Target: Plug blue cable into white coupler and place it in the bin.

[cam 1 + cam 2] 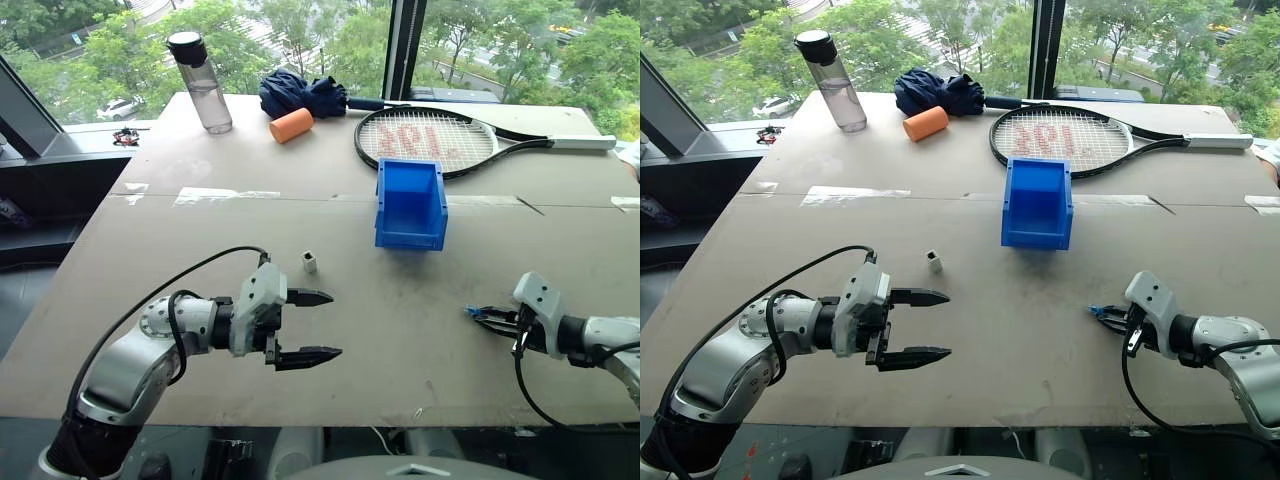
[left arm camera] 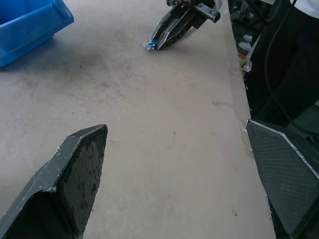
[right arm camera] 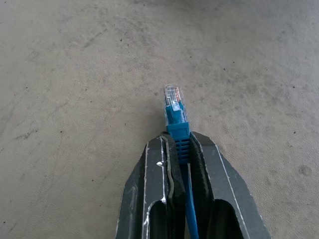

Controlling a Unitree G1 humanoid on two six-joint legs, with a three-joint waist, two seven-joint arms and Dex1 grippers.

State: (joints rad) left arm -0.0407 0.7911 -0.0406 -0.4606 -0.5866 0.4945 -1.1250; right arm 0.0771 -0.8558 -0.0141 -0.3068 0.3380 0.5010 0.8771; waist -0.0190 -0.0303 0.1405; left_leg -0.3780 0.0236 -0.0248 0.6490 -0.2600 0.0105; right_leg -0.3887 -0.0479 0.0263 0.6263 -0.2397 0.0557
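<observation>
— Cable (image 3: 177, 124) position?
— It is pinched in the right gripper (image 1: 487, 317), clamped tight, clear plug poking past the tips, low over the table (image 1: 400, 330).
— Left gripper (image 1: 308, 326)?
— Spread wide, nothing held.
— Beyond it?
— The coupler (image 1: 310, 262) is seen upright just past; the bin (image 1: 411, 204) farther back.
</observation>
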